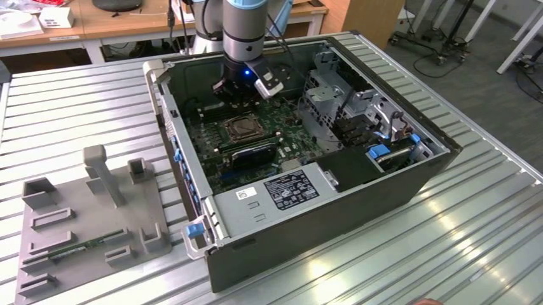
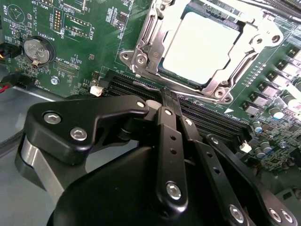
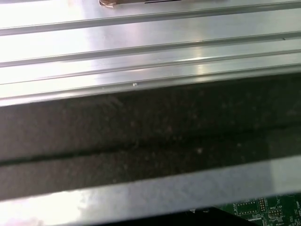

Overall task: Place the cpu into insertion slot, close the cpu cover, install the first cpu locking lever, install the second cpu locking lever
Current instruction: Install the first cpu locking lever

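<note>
In the second wrist view the cpu (image 2: 200,47), pale silver-grey and square, lies in the insertion slot (image 1: 241,129) on the green board. The cpu cover (image 2: 256,30), a silver frame with a window, is folded down around it. Thin metal lever rods (image 2: 147,29) run along the sides of the frame; I cannot tell whether they are latched. My gripper (image 2: 164,96) hangs just beside the socket, over the long black memory slots, shut with nothing in it. In the exterior view the gripper (image 1: 240,95) is inside the open computer case, just behind the socket.
The case (image 1: 357,190) lies open on a ribbed metal table (image 1: 76,108), with a drive cage (image 1: 339,101) and power supply (image 1: 280,190) around the board. A grey fixture (image 1: 85,216) stands at the exterior view's left. The first wrist view shows the black case wall (image 3: 150,141) and table slats.
</note>
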